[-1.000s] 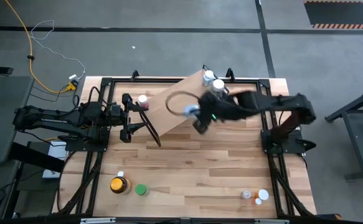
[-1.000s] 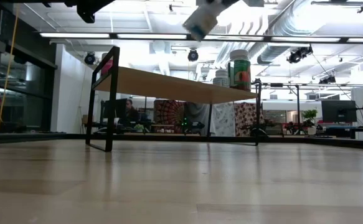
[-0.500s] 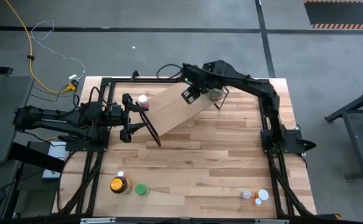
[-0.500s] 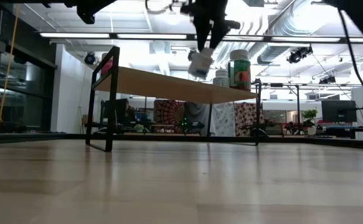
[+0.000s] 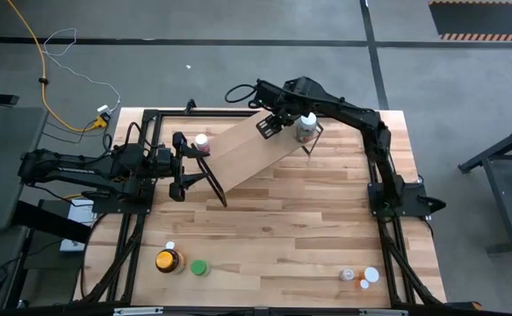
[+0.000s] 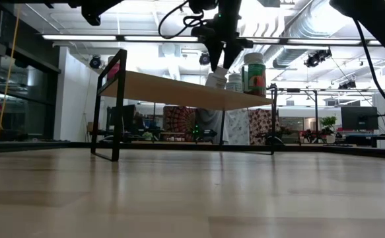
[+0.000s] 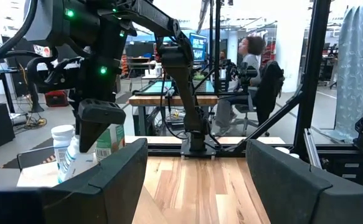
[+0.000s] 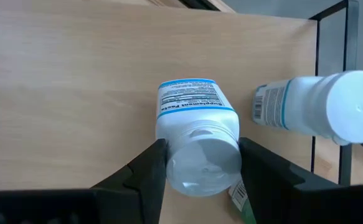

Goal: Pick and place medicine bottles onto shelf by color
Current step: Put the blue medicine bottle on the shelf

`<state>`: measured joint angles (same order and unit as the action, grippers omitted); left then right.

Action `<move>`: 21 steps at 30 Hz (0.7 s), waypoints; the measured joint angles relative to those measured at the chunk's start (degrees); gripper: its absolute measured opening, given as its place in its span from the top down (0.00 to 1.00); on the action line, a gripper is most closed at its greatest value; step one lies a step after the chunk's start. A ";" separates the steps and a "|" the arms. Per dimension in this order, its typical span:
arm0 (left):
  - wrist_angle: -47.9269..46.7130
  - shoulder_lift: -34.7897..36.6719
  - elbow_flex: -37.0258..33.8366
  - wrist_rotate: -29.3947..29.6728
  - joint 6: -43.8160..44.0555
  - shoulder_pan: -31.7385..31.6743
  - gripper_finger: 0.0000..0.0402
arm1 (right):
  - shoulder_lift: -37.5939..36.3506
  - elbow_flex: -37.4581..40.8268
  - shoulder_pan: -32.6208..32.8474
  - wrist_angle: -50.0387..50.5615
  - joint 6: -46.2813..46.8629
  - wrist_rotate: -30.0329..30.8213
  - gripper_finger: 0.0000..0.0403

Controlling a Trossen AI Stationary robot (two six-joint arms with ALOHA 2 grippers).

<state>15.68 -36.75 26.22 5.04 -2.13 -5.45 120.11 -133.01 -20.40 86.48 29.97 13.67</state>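
Bottle (image 8: 197, 146), white and capped, is down on the shelf's (image 5: 247, 147) right end beside two others, pinched at its cap by the right gripper (image 5: 284, 120). Probably light, stiff and slick; gripping the neck suits it. Left gripper (image 5: 178, 167) is waiting open at the shelf's left end.

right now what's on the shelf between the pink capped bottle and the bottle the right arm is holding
Nothing. In the high view the shelf is bare board from the pink-capped bottle to the white bottle in the right gripper.
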 joint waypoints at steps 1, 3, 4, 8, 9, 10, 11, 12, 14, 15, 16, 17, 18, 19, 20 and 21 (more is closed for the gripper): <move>0.00 -0.01 0.00 0.00 0.00 0.00 0.35 | 0.00 0.00 -0.10 0.29 0.24 0.03 0.58; 0.00 0.00 0.02 0.00 0.00 0.00 0.35 | 0.00 0.00 -0.24 0.51 1.06 0.03 0.58; -0.02 -0.01 0.00 0.00 0.07 -0.02 0.35 | 0.00 0.00 -0.31 0.69 1.11 0.07 0.58; 0.00 -0.01 0.00 0.02 0.42 0.00 0.35 | 0.00 0.00 -0.66 0.98 1.19 0.26 0.58; 0.00 -0.01 0.00 0.02 0.42 -0.01 0.35 | 0.00 0.00 -0.71 0.96 1.13 0.50 0.58; 0.00 0.00 0.00 0.02 0.42 -0.01 0.35 | 0.00 0.00 -0.72 0.95 1.12 0.99 0.58; 0.00 0.01 0.00 0.02 0.42 0.00 0.35 | 0.00 0.00 -0.72 0.96 1.10 1.29 0.58; 0.00 0.01 0.00 0.02 0.42 -0.01 0.35 | 0.00 0.00 -0.72 0.94 1.10 1.36 0.58; 0.00 0.00 0.00 0.02 0.42 -0.01 0.35 | 0.00 0.00 -0.70 0.95 0.95 1.31 0.58; 0.00 0.00 0.00 0.04 0.42 0.00 0.35 | 0.00 0.01 -0.70 0.95 0.74 1.27 0.58; 0.00 0.00 0.00 0.04 0.42 0.00 0.35 | 0.00 0.02 -0.70 0.96 0.56 1.27 0.58; -0.02 -0.01 0.00 0.04 0.42 0.00 0.35 | 0.00 0.02 -0.70 0.96 0.53 1.27 0.58; 0.00 -0.01 0.00 0.04 0.42 0.00 0.35 | 0.00 0.02 -0.70 0.94 0.47 1.26 0.58; -0.01 -0.01 0.01 0.04 0.42 -0.01 0.35 | 0.00 0.02 -0.70 0.94 0.42 1.25 0.58; -0.01 0.01 0.00 0.04 0.42 0.00 0.35 | 0.00 0.02 -0.70 0.96 0.42 1.25 0.58; 0.00 0.01 0.00 0.04 0.42 -0.02 0.35 | 0.00 0.02 -0.70 0.94 0.45 1.22 0.58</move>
<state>15.68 -36.74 26.22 5.08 -1.72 -5.48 120.11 -132.99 -21.10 87.42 30.42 14.90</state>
